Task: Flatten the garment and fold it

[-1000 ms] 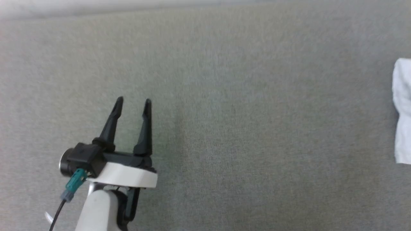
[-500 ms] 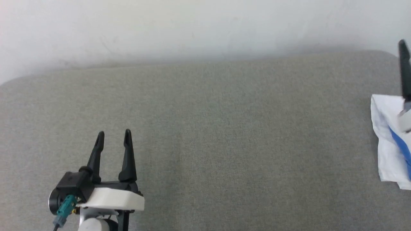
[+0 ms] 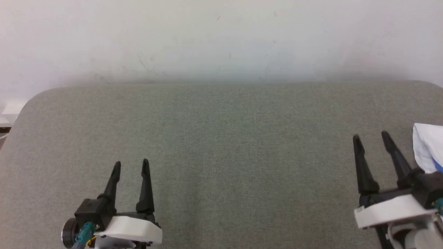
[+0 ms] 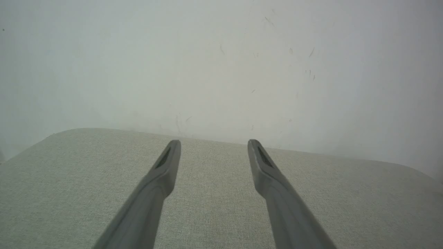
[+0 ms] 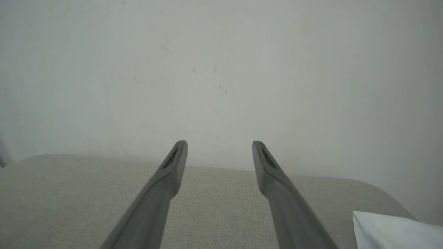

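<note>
Looking higher now, the head camera shows the wall [image 3: 221, 34] and the right gripper [image 3: 370, 135]. Both it and the left gripper [image 3: 131, 162] are spread wide, holding nothing. The garment [image 3: 427, 145] lies at the bench's [image 3: 221, 138] right edge, just beside the right gripper. It is mostly cut off, with only white cloth and a bit of blue showing.

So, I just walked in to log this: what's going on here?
Nothing is being handled. The left gripper and right gripper both hover open and empty over the grey padded surface. The garment, white with a bit of blue, lies at the surface's right edge beside the right gripper, not held and mostly out of frame.
</note>
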Tool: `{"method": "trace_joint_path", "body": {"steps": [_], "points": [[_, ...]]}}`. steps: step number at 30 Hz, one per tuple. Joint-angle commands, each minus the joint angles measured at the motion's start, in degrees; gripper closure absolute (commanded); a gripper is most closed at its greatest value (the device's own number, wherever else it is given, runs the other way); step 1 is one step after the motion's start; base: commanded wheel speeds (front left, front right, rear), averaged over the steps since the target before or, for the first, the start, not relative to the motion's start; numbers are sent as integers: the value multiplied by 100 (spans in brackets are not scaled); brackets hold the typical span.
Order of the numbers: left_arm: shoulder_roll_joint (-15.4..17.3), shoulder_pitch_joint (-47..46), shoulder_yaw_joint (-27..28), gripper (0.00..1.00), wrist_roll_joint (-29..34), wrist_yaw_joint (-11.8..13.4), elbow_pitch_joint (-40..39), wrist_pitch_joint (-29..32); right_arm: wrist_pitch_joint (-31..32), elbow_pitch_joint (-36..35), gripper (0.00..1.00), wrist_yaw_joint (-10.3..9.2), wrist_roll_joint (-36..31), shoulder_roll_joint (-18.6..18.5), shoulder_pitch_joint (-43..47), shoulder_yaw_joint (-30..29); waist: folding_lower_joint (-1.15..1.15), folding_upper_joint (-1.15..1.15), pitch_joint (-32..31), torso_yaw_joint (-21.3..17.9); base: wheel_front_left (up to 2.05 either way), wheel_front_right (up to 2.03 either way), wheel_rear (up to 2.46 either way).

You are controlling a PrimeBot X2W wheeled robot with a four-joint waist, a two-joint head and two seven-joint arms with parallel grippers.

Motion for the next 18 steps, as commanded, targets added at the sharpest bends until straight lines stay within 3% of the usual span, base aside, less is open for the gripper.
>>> {"method": "trace_joint_path", "body": {"steps": [1, 6, 18], "points": [[-5, 86, -39, 0, -4, -58, 30, -27, -65, -19, 0, -12, -49, 103, 155, -23, 0, 0, -51, 59, 0, 0, 0], [-5, 168, -54, 0, 184, -99, 88, -27, -176, 82, 0, -12, -139, 318, 535, -78, 0, 0, -99, 104, 0, 0, 0], [-5, 267, -71, 0, 258, -59, 85, -27, -315, 265, 0, -12, -260, 402, 724, 36, 0, 0, -135, 95, 0, 0, 0]]}}
